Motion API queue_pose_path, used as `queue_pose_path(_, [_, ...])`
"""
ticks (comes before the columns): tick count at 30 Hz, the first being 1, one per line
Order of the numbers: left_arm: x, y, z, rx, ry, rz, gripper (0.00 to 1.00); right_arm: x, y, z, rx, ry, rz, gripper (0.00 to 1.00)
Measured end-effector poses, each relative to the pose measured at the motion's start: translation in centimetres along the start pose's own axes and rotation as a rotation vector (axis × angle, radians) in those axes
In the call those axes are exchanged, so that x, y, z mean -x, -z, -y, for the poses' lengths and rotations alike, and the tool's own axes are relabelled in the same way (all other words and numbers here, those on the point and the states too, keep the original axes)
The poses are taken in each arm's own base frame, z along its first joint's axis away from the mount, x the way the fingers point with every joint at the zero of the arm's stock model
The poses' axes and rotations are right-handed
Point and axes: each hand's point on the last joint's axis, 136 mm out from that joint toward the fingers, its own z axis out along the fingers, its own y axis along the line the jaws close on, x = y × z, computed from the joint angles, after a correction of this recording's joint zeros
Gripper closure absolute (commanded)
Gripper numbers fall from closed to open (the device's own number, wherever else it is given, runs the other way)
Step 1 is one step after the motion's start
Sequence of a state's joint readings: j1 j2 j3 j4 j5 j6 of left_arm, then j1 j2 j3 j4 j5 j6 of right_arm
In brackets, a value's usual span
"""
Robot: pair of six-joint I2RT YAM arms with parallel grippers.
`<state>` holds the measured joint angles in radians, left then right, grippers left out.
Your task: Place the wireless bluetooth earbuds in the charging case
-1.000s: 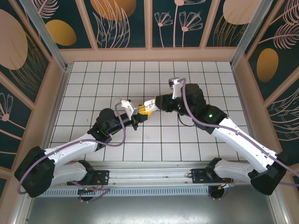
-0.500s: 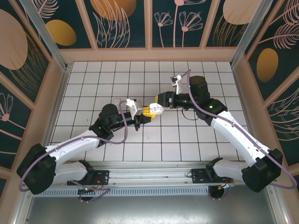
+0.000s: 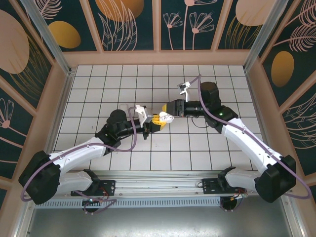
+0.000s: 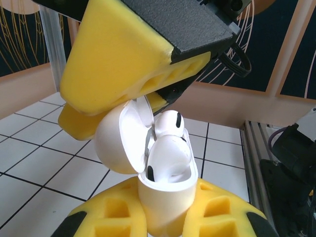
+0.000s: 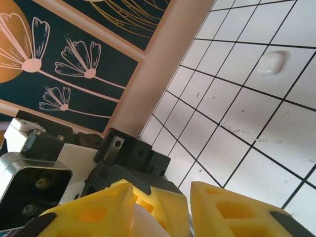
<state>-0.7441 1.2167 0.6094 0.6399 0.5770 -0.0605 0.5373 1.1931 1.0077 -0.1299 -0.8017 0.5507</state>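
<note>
Left tool, clamped on the open charging case, has drifted right to meet the right tool, whose grip I cannot tell. 2 earbuds sit in the case, so insertion looks nearly done.

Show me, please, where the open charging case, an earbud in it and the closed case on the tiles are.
open charging case (image 4: 167, 195): left wrist view, front of its body.
earbud (image 4: 170, 123): left wrist view, its rounded head.
closed case (image 5: 270, 63): right wrist view, its top face.
</note>
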Motion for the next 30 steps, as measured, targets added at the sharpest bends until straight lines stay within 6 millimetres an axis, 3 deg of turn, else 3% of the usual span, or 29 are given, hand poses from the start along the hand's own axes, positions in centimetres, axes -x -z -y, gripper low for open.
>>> queue_pose_path(4, [0.1,0.6,-0.5,0.013,0.038,0.044,1.0,-0.4,0.5,-1.3,0.052,0.014,-0.011,0.65])
queue_pose_path(10, [-0.4,2.2,-3.4,0.106,0.136,0.086,1.0,-1.3,3.3,-6.3,0.166,0.117,-0.001,0.65])
queue_pose_path(14, [-0.2,2.2,-3.4,0.1,0.157,0.092,1.0,-1.3,4.4,-7.7,0.165,0.173,0.018,0.62])
queue_pose_path(18, [0.2,2.2,-3.4,0.097,0.167,0.1,1.0,-1.0,4.2,-6.0,0.085,0.168,0.04,0.6])
queue_pose_path(26, [2.4,1.5,-2.6,0.021,0.215,0.126,1.0,-2.6,2.3,-0.1,-0.01,0.078,0.087,0.46])
queue_pose_path(30, [4.0,1.2,-2.0,-0.03,0.223,0.143,1.0,-2.1,2.1,0.1,0.009,0.085,0.135,0.46])
